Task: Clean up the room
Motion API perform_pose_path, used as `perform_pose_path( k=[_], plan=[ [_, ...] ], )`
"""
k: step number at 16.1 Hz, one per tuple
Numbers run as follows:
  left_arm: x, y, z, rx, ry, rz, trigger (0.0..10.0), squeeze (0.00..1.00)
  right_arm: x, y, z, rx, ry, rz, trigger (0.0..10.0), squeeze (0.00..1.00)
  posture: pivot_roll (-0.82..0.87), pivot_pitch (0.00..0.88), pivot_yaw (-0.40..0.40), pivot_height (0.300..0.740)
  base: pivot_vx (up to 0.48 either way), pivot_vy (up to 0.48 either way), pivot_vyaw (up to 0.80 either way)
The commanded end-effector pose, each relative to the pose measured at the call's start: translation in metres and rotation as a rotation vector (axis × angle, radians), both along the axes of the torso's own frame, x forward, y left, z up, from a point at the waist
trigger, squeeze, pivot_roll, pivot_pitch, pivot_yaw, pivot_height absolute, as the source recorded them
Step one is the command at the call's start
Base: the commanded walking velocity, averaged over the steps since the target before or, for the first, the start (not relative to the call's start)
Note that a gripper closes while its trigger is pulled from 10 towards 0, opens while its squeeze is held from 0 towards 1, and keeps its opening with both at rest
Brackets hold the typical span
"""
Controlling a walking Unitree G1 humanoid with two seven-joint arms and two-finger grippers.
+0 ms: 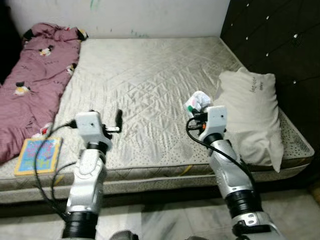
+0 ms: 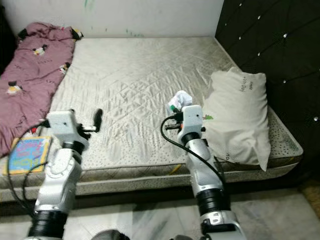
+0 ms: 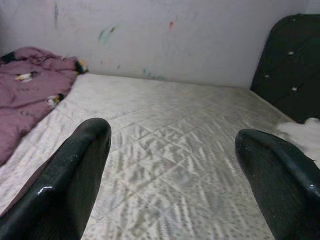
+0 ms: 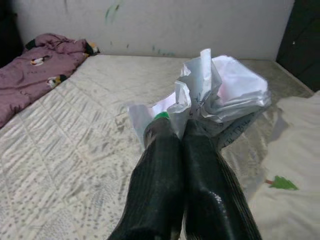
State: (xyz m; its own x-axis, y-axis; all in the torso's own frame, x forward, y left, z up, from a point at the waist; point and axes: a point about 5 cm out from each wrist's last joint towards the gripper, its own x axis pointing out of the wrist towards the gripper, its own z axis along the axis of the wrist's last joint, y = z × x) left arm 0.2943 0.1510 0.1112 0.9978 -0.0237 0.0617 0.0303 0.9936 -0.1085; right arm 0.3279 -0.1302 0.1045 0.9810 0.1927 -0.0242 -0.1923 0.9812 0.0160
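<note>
My right gripper (image 1: pixel 196 109) is shut on a crumpled white wrapper (image 1: pixel 198 100) with a green mark, held above the mattress (image 1: pixel 145 70) beside the pillow (image 1: pixel 252 112). In the right wrist view the two fingers (image 4: pixel 172 165) press together with the wrapper (image 4: pixel 220 95) bunched at their tips. My left gripper (image 1: pixel 118 120) hovers open over the mattress near its front edge, nothing between its fingers (image 3: pixel 75 175). A maroon blanket (image 1: pixel 35 80) with small penguin prints lies along the bed's left side. A colourful book (image 1: pixel 39 155) rests at the front left corner.
A dark tufted headboard (image 1: pixel 275 40) stands at the right, and a white scribbled wall (image 1: pixel 125 15) runs behind the bed. Tiled floor (image 1: pixel 170 220) lies in front of the bed under my arms.
</note>
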Motion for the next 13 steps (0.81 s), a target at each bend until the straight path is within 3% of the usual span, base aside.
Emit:
perform_pose_path(
  k=[1,7,13],
  plan=[
    [0.0006,-0.0003,0.0065,0.002,-0.032,-0.014,10.0,0.0,0.0016,-0.0023,0.0016,0.008,-0.004,-0.007,10.0,0.0,0.01,0.0,0.011,0.74,0.296,0.0,-0.42],
    [0.0011,0.0013,0.0064,0.001,-0.026,-0.007,10.0,0.0,0.0025,-0.0018,0.0026,0.011,-0.005,-0.01,10.0,0.0,0.01,0.0,0.013,0.74,0.306,0.0,0.0],
    [0.001,0.0027,0.0058,0.008,-0.019,-0.002,10.0,0.0,0.0021,-0.0025,0.0023,0.022,-0.002,-0.021,10.0,0.0,0.01,0.0,0.015,0.74,0.0,0.0,0.0]
  ],
)
